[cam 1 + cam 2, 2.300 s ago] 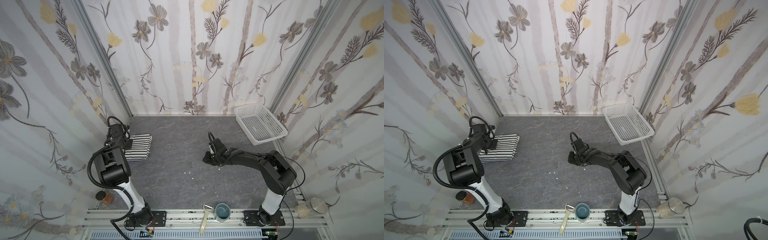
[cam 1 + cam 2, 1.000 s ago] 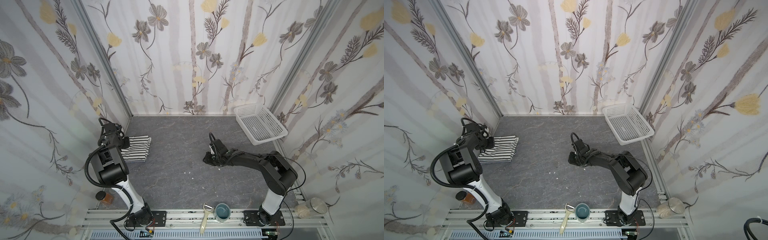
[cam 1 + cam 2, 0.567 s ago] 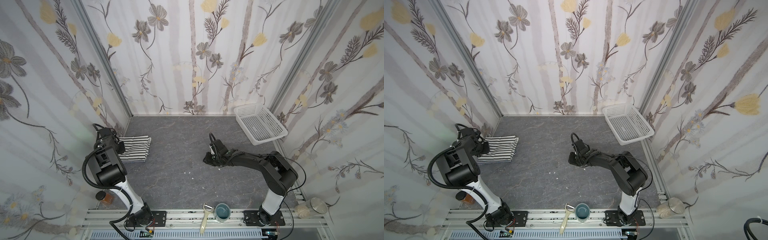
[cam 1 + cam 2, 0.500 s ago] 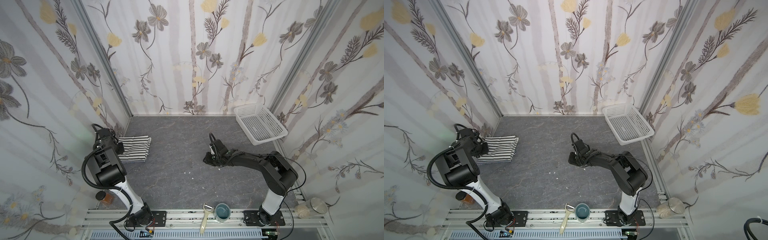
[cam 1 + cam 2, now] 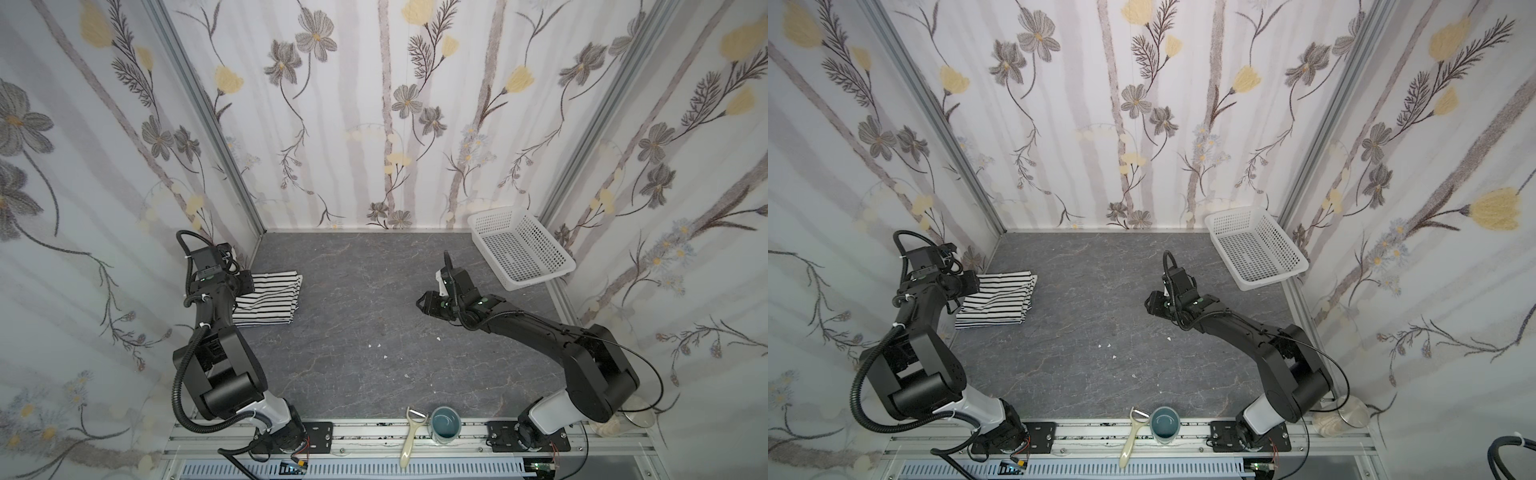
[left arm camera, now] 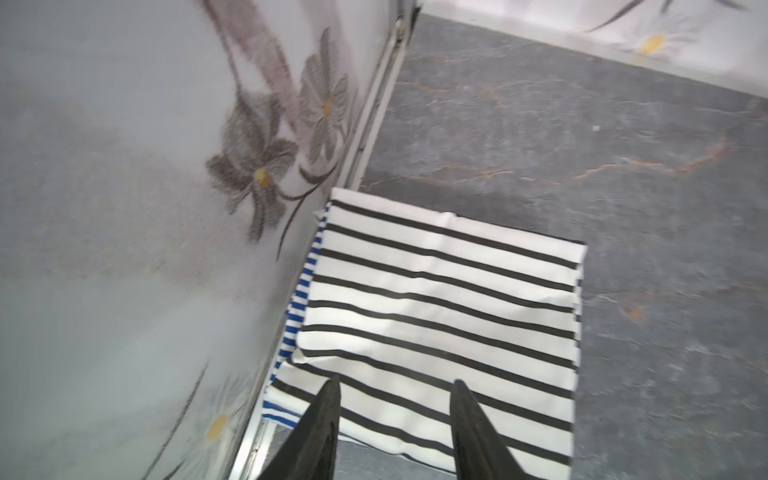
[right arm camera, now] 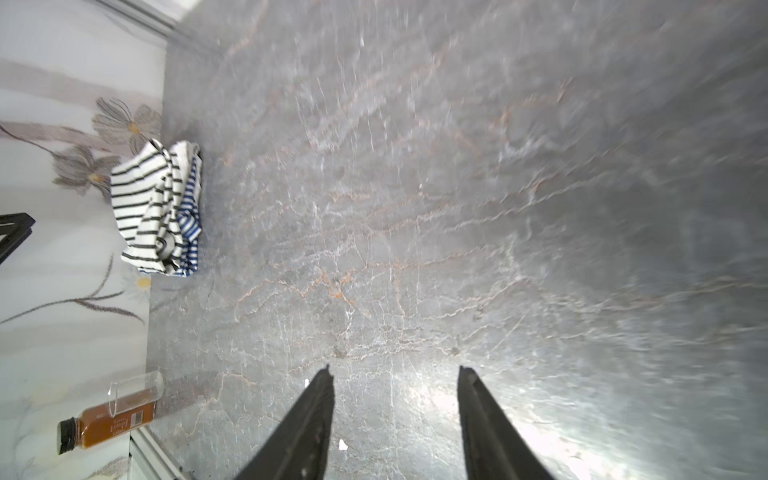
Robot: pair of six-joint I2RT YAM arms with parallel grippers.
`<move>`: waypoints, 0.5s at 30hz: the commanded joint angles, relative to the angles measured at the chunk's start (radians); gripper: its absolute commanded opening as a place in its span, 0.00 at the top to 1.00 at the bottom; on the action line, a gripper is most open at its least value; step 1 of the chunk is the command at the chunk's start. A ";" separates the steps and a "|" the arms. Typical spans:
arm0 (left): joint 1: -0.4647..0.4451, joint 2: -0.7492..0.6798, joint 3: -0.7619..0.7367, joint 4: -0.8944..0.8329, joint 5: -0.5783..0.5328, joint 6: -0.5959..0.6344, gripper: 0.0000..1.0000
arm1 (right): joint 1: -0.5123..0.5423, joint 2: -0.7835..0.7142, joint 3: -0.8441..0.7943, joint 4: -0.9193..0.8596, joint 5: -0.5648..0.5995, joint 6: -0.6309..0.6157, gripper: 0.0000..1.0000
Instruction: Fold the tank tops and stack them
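Note:
Two folded tank tops lie stacked against the left wall. The white one with wide black stripes [image 5: 270,299] [image 5: 1000,301] [image 6: 436,311] [image 7: 145,203] is on top. The blue-and-white fine-striped one [image 6: 301,299] [image 7: 191,208] shows only at its edges underneath. My left gripper [image 5: 249,284] [image 5: 972,284] [image 6: 395,380] hovers open over the stack's wall-side end, with nothing between its fingers. My right gripper [image 5: 423,301] [image 5: 1151,306] [image 7: 395,369] is open over bare table right of centre, far from the stack.
A white perforated basket [image 5: 519,249] [image 5: 1254,249] leans in the back right corner. A peeler [image 5: 411,436] and a teal cup [image 5: 445,424] rest on the front rail. A brown bottle [image 7: 108,419] lies by the left wall. The left wall stands close beside the stack.
My left gripper has risen higher over the stack and now stands open. The right gripper's jaws have spread wider; that arm has risen too.

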 commanded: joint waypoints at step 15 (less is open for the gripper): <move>-0.406 -0.163 -0.364 0.382 0.089 -0.180 0.08 | -0.316 -0.356 -0.055 -0.178 0.294 -0.248 0.00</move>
